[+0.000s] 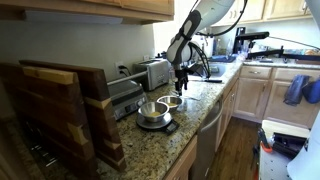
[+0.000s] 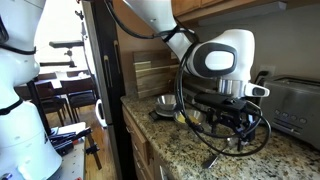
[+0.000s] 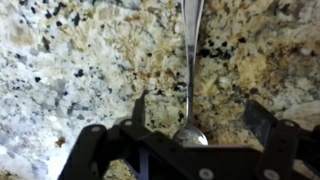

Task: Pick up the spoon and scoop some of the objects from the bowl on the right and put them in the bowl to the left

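Here we see the spoon in the wrist view. It is a slim, shiny silver piece with a narrow handle and a small oval bowl, lying flat on the speckled granite counter. Its long axis runs straight away from the gripper, with the bowl end nearest the gripper and the handle pointing off to the top of that view. The gripper's jaws stand wide, with the fingers on either side of the spoon's bowl and not touching it.
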Motion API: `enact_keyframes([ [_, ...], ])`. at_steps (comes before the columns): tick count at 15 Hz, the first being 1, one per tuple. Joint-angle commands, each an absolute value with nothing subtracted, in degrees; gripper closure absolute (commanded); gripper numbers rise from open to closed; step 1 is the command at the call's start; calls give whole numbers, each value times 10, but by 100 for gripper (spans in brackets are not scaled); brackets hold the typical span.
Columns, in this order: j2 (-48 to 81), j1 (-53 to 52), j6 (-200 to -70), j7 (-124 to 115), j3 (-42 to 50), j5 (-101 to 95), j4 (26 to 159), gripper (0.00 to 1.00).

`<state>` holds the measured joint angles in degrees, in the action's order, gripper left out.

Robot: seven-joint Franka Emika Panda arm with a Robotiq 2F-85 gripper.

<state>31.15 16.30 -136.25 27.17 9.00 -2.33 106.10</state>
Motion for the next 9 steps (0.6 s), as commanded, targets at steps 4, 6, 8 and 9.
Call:
enact_keyframes([
  [4,347,221,-1351,318,45,9,1011,0],
  [6,357,230,-1342,327,35,20,1001,0],
  [8,364,236,-1338,335,30,27,994,0],
  [9,368,237,-1335,335,30,26,990,0],
])
